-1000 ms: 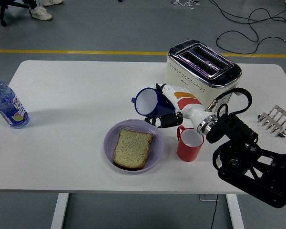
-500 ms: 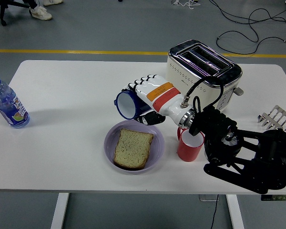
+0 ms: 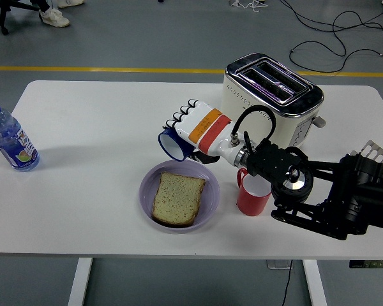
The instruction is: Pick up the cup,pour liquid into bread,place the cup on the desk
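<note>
A blue cup (image 3: 172, 145) with a white inside is held in my right hand (image 3: 195, 131), tipped over with its mouth facing down and left, just above the far rim of the purple plate (image 3: 147, 197). A slice of bread (image 3: 177, 197) lies on the plate. The hand's white fingers (image 3: 184, 115) are curled around the cup. The right arm (image 3: 319, 191) reaches in from the right. The left hand is out of view.
A red mug (image 3: 252, 194) stands right of the plate, under my forearm. A silver toaster (image 3: 271, 95) stands behind. A water bottle (image 3: 9, 140) is at the left edge. A metal rack (image 3: 373, 153) shows at the right, partly behind the arm.
My right hand has rolled further over with the cup, tipping its mouth more downward over the plate. The arm's elbow has shifted right and a little higher in view.
</note>
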Robot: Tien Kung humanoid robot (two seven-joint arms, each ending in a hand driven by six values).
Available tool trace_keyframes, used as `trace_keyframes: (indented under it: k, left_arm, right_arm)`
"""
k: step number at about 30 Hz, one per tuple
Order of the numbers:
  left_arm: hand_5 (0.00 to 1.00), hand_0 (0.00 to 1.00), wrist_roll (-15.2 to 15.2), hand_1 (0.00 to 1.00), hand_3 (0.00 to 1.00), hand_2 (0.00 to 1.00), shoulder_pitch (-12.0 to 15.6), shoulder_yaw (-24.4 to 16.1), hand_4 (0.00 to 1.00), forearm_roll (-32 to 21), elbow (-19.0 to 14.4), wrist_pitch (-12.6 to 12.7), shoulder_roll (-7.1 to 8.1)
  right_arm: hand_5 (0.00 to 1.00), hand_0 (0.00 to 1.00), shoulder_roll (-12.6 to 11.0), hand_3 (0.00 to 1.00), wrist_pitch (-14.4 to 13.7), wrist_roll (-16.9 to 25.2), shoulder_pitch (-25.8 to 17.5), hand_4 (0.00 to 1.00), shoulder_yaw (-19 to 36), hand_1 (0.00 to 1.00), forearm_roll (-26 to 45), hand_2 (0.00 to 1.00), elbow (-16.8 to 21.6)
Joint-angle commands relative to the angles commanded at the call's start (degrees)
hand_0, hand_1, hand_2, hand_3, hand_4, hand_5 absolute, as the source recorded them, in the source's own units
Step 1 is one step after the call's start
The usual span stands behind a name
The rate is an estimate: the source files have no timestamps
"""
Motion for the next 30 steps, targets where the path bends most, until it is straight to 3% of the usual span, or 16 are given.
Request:
trace_keyframes:
  k: [11, 16, 20, 24, 30]
  left_arm:
    - [0.928, 0.662, 0.2, 0.705, 0.624, 0.725, -0.06, -0.56, 0.377, 0.76, 0.0, -0.11, -0.04]
    - [0.928, 0.661, 0.13, 0.705, 0.624, 0.725, -0.12, -0.22, 0.379, 0.34, 0.0, -0.1, -0.06]
    - [0.928, 0.661, 0.07, 0.705, 0.624, 0.725, -0.05, -0.05, 0.379, 0.2, 0.0, -0.1, -0.05]
    - [0.928, 0.661, 0.08, 0.705, 0.624, 0.725, 0.27, 0.11, 0.379, 0.2, 0.0, -0.12, -0.11]
    - [0.93, 0.66, 0.12, 0.705, 0.624, 0.725, 0.35, 0.03, 0.379, 0.8, 0.0, -0.21, -0.11]
  right_arm:
    - [0.002, 0.428, 0.2, 0.565, 0.73, 2.99, 0.3, 0.601, 1.75, 0.37, -1.26, 0.518, -1.22]
    - [0.002, 0.429, -0.19, 0.565, -1.89, 1.84, -0.33, 0.597, -0.1, 0.374, 1.2, 0.52, -1.05]
    - [0.002, 0.435, -1.26, 0.567, -1.1, 4.03, -1.6, 0.588, 2.34, 0.378, 7.07, 0.524, 0.65]
    - [0.002, 0.435, -2.46, 0.567, 3.52, 7.54, -5.4, 0.588, 8.47, 0.378, 16.58, 0.524, 4.22]
    - [0.002, 0.447, -4.16, 0.567, 7.21, 4.28, -11.03, 0.575, 18.64, 0.387, 30.71, 0.529, 10.24]
